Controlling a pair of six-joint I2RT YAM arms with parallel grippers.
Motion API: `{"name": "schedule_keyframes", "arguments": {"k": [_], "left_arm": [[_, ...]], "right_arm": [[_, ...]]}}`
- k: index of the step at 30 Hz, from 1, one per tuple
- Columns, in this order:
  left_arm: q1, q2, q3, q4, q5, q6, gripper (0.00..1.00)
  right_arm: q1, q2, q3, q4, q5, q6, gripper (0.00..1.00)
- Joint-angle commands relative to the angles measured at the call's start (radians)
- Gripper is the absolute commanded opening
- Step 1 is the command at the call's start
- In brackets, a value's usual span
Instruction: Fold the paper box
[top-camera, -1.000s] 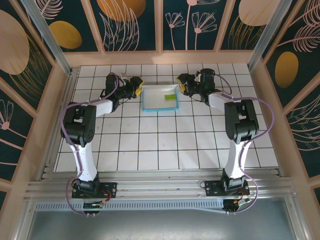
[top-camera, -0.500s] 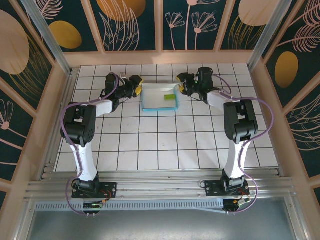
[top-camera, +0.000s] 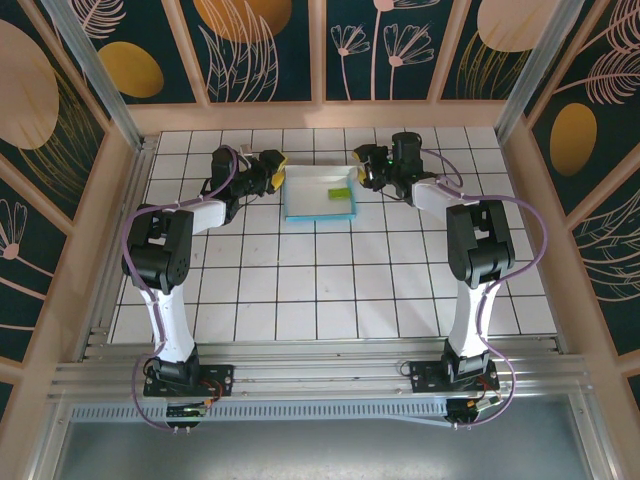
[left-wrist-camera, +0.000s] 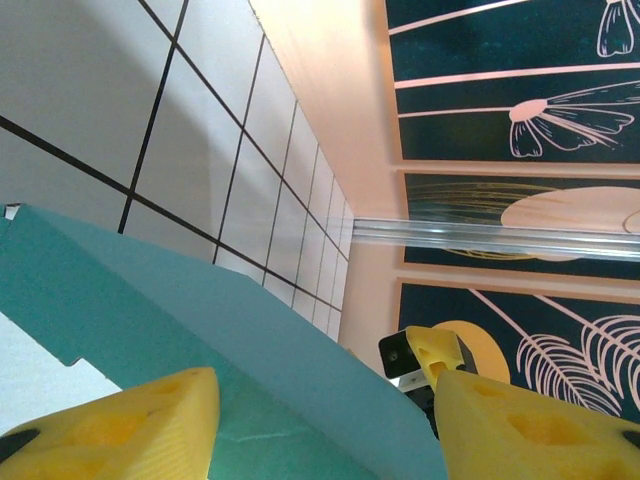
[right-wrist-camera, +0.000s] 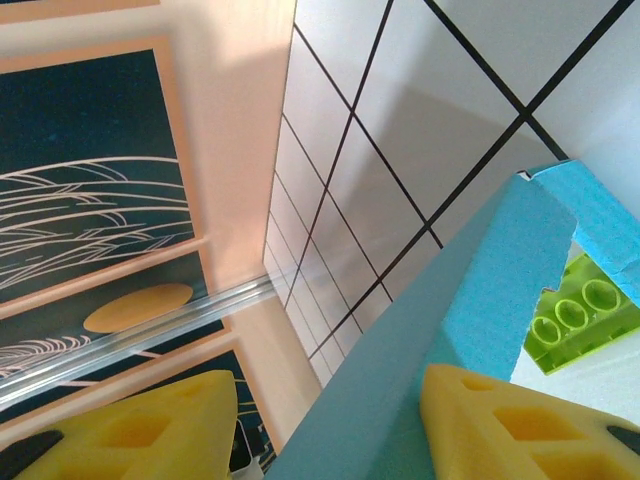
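The paper box (top-camera: 305, 197) sits at the far middle of the tiled table, a shallow tray with teal walls and a white floor. My left gripper (top-camera: 276, 171) is at its left wall. In the left wrist view that teal wall (left-wrist-camera: 230, 330) runs between the yellow fingers (left-wrist-camera: 120, 430), which stand apart, so this gripper (left-wrist-camera: 325, 400) is open. My right gripper (top-camera: 362, 168) is at the right wall. There the teal wall (right-wrist-camera: 480, 290) passes between its spread fingers, one pad (right-wrist-camera: 500, 420) lying against the card, so that gripper (right-wrist-camera: 330, 390) is open too.
A small lime-green studded piece (top-camera: 340, 194) lies inside the box near its right wall (right-wrist-camera: 575, 318). The wooden back wall (top-camera: 320, 115) rises two tiles behind the box. White tiles (top-camera: 330, 280) stretch from the box toward the arm bases.
The right gripper has turned slightly in place at the box's right wall. The left gripper and the box have not visibly moved.
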Motion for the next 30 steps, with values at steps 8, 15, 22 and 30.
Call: {"name": "schedule_keyframes", "arguments": {"k": [8, 15, 22, 30], "left_arm": [[-0.047, 0.026, 0.019, 0.074, 0.044, -0.076, 0.58], [-0.047, 0.034, 0.019, 0.088, 0.045, -0.091, 0.57], [-0.050, 0.051, 0.025, 0.102, 0.050, -0.095, 0.57], [-0.052, 0.056, 0.025, 0.092, 0.044, -0.082, 0.57]], "right_arm": [[0.062, -0.047, 0.034, -0.036, -0.029, 0.057, 0.53], [0.067, -0.053, 0.045, -0.047, -0.023, 0.082, 0.53], [0.075, -0.051, 0.056, -0.039, -0.029, 0.114, 0.53], [0.075, -0.060, 0.068, -0.052, -0.020, 0.138, 0.53]]}}
